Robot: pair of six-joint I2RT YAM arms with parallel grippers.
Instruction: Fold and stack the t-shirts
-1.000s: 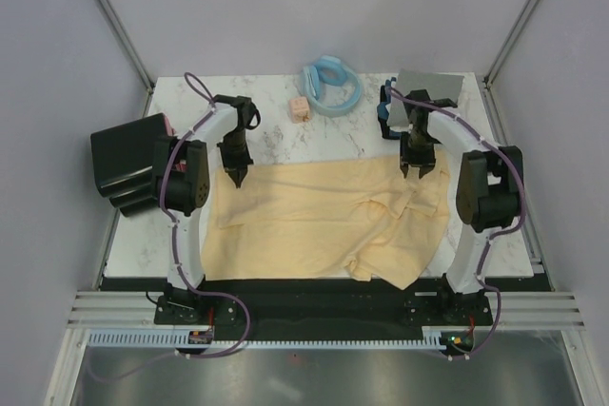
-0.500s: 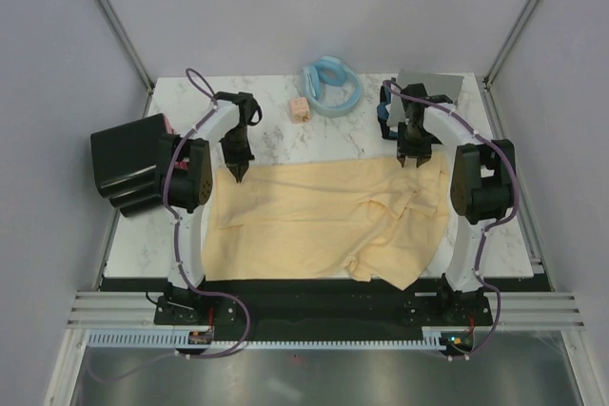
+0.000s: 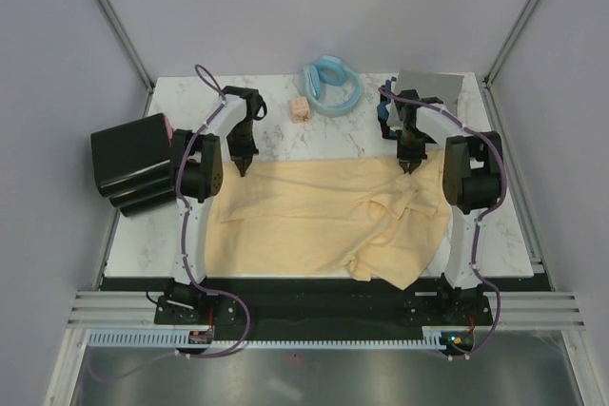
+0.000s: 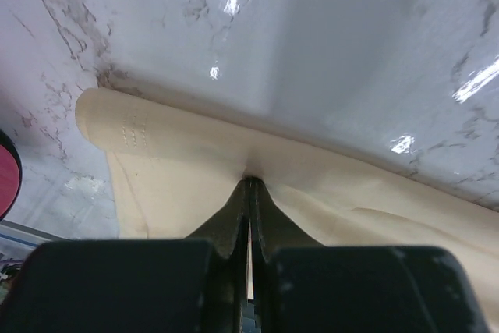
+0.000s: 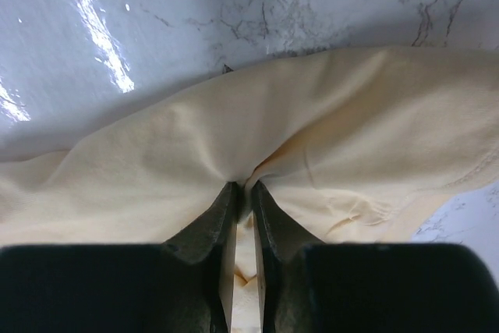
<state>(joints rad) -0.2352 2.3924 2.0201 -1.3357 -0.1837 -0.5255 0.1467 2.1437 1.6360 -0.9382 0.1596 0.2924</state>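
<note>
A large pale yellow-cream t-shirt (image 3: 314, 221) lies spread across the marble table (image 3: 509, 235), bunched and folded over on its right half. My left gripper (image 3: 243, 167) is at the shirt's far left edge. In the left wrist view it (image 4: 251, 182) is shut on a pinch of that hem, with the t-shirt (image 4: 179, 169) puckered around the fingertips. My right gripper (image 3: 409, 164) is at the far right edge. In the right wrist view it (image 5: 240, 188) is shut on a fold of the t-shirt (image 5: 351, 138), and cloth shows between its fingers.
A light blue ring-shaped thing (image 3: 331, 86) and a small pink cube (image 3: 301, 108) sit at the back middle. A grey flat piece (image 3: 433, 88) lies at the back right. A black box (image 3: 128, 164) hangs over the table's left edge.
Both grippers have shifted slightly toward the shirt's far edge and closed on the cloth. The shirt itself has barely moved.
</note>
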